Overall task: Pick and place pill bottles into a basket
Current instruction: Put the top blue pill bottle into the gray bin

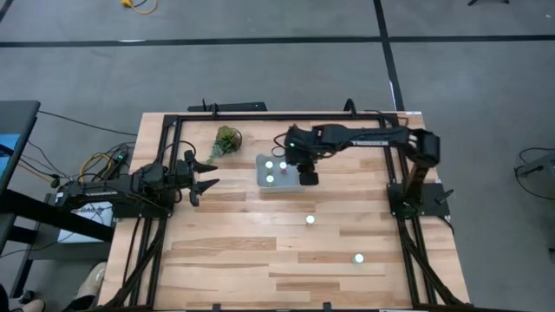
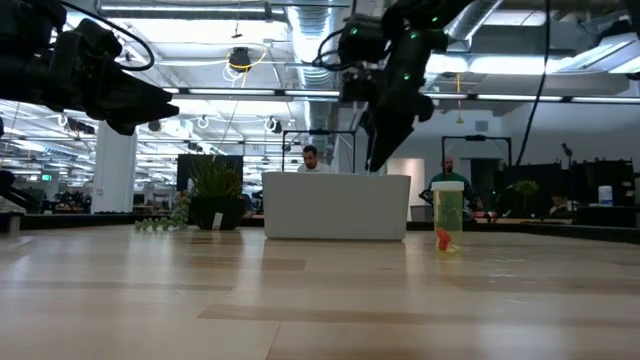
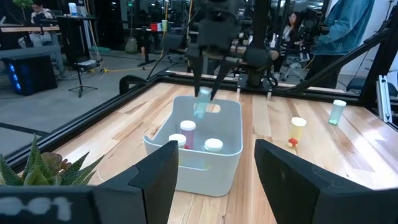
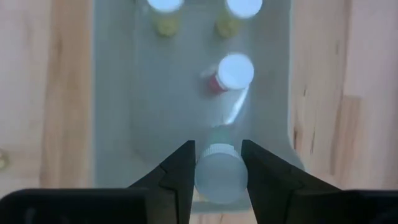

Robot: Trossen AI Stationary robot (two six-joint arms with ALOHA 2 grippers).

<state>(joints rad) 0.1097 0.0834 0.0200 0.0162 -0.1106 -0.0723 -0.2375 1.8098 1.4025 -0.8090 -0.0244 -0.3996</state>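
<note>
Three small white-capped pill bottles (image 4: 235,72) are counted standing inside the pale blue-grey translucent plastic rectangular basket (image 1: 279,184), which sits on the far middle part of the light wooden slatted table (image 1: 260,260). A fourth bottle, pale and translucent (image 4: 217,173), is pinched between the fingers of the right gripper (image 4: 217,169) and is held over the basket's right end; in the left wrist view it hangs just above the rim (image 3: 203,103). Two more bottles are counted outside: one (image 1: 310,220) near the table's middle, well apart from the basket, and one (image 1: 358,258) nearer the front right. The total seen is six. The left gripper (image 1: 208,175) is held beside the table's left edge, its fingers (image 3: 155,180) spread wide with nothing between them, pointing toward the basket. One green potted plant stands near the far left corner of the basket, apart from it. The black metal frame (image 1: 173,130) bounds the table on its sides. Open board is noted across the whole front half, broken only by the two loose bottles.
</note>
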